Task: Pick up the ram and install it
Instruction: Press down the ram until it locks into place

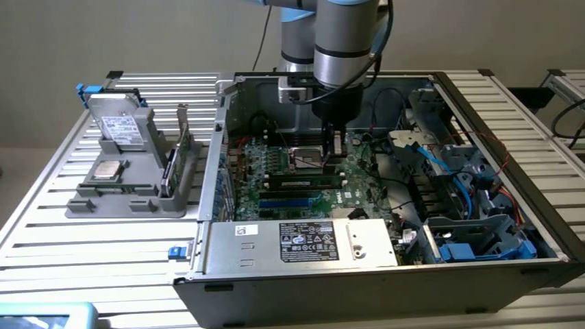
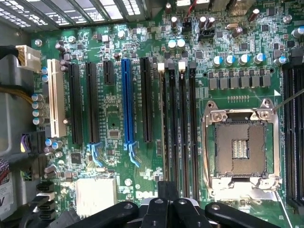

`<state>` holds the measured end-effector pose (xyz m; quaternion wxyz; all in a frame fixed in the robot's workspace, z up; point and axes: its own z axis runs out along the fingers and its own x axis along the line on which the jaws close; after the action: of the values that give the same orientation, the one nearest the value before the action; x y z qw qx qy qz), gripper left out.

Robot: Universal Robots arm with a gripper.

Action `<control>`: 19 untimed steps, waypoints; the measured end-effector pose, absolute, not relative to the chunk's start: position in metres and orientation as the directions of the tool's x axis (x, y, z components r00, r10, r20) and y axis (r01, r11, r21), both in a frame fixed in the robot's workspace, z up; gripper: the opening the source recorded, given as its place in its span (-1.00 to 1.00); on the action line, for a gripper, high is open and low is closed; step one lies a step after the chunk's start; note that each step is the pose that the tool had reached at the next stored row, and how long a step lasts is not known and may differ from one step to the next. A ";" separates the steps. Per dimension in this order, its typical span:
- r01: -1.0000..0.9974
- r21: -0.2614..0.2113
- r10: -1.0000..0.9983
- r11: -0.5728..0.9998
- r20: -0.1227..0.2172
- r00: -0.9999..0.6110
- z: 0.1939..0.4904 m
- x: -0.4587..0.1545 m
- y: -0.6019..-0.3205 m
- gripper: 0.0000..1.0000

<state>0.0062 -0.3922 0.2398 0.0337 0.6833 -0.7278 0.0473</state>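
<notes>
We're looking at a desk of silver aluminium slats [image 1: 109, 233] in front of a plain beige wall, and it's carrying an open grey metal computer case [image 1: 366, 274] with a grey plastic parts tray [image 1: 119, 199] sitting beside it on the exterior view's left. The grey and blue robot arm [image 1: 343, 48] is reaching straight down into the case, over the green motherboard [image 2: 114, 118]. The jaws are pressed together, and I'm seeing nothing between them. In the wrist view they're hanging over the end of the long black memory slots [image 2: 183, 123], beside the silver processor socket [image 2: 240, 147]. The ram, a thin narrow dark stick with a small pale label [image 1: 306, 183], is lying along those slots, just in front of the socket. It's sitting below the jaws, stretching away to the exterior view's left, and I can't tell whether they're touching.
</notes>
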 end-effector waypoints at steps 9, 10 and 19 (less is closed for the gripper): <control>-0.998 -0.023 -0.991 0.062 0.113 -0.064 0.238 0.007 -0.393 -0.79; -0.998 -0.023 -0.991 0.062 0.114 -0.064 0.237 0.007 -0.394 -0.79; -0.998 -0.023 -0.991 0.062 0.114 -0.064 0.234 0.007 -0.394 -0.79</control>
<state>0.0069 -0.3936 0.2344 0.0338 0.6833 -0.7278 0.0473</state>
